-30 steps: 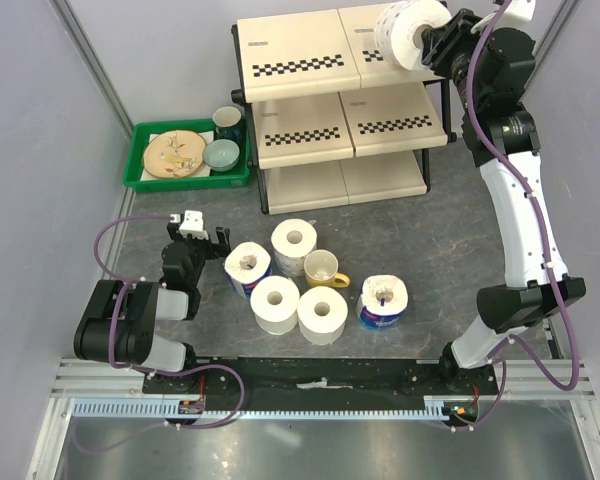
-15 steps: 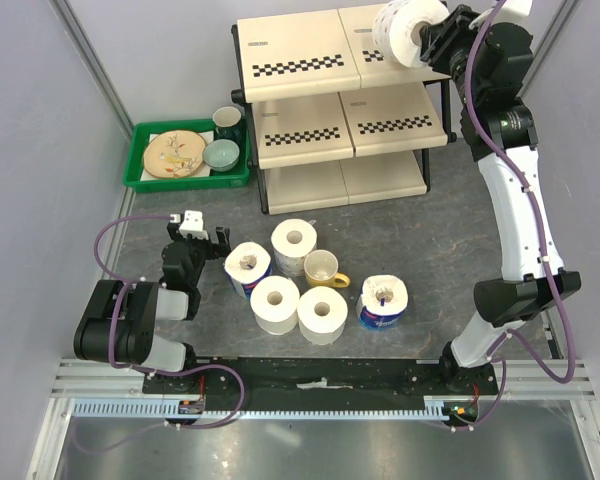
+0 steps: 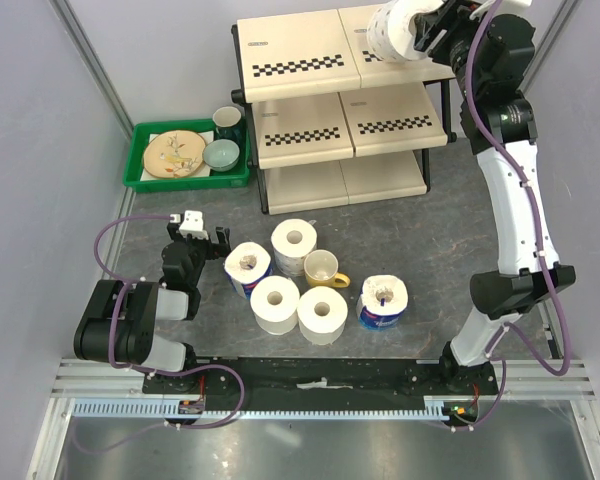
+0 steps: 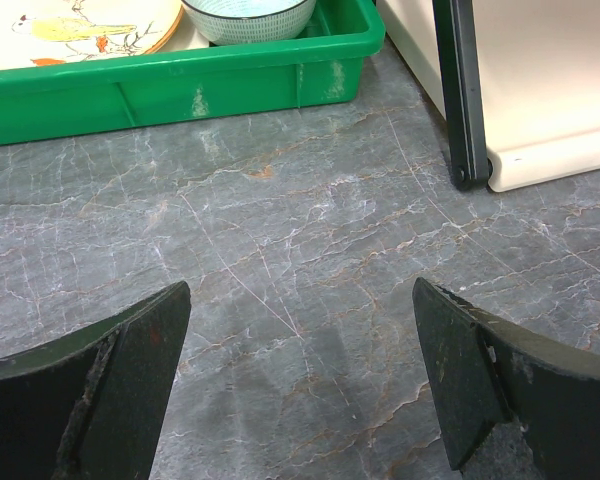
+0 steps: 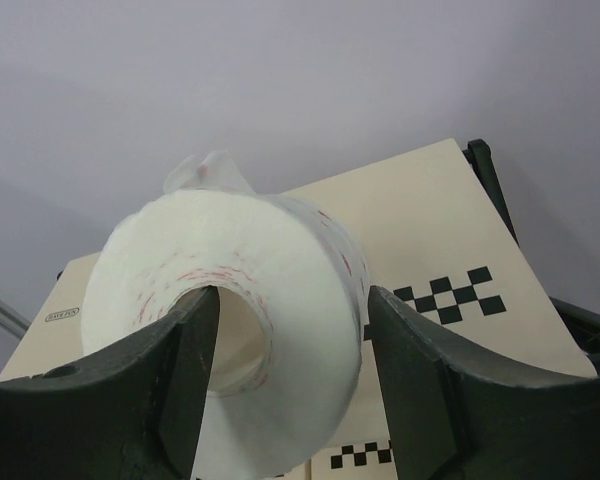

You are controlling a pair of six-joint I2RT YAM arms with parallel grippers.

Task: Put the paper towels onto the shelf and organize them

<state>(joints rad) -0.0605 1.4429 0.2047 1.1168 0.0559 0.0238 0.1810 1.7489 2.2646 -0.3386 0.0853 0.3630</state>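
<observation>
I am holding one paper towel roll (image 5: 280, 250) in my right fingers (image 5: 292, 365), closed on it with one finger at the mouth of its hollow core and the other against its outer side; the right wrist view is showing a clear wrapper twisted at the roll's top and faint red print on it, too blurred to read. The top view is placing this roll over the right half of the shelf's (image 3: 298, 45) top tier; I cannot tell whether it is touching the panel. Small dark labels are sitting at the panels' corners, too small to read.

Only the top view is showing the five other rolls (image 3: 275, 300) standing on the desk (image 3: 420, 230) around a yellow mug (image 3: 323, 268), two of them in blue wrap.

My left fingers (image 4: 300, 300) are spread wide with nothing between them, low over bare desk; the left wrist view is showing a green tray (image 4: 180, 90) with a plate and bowl, and the shelf's black leg beside its lowest cream panel.
</observation>
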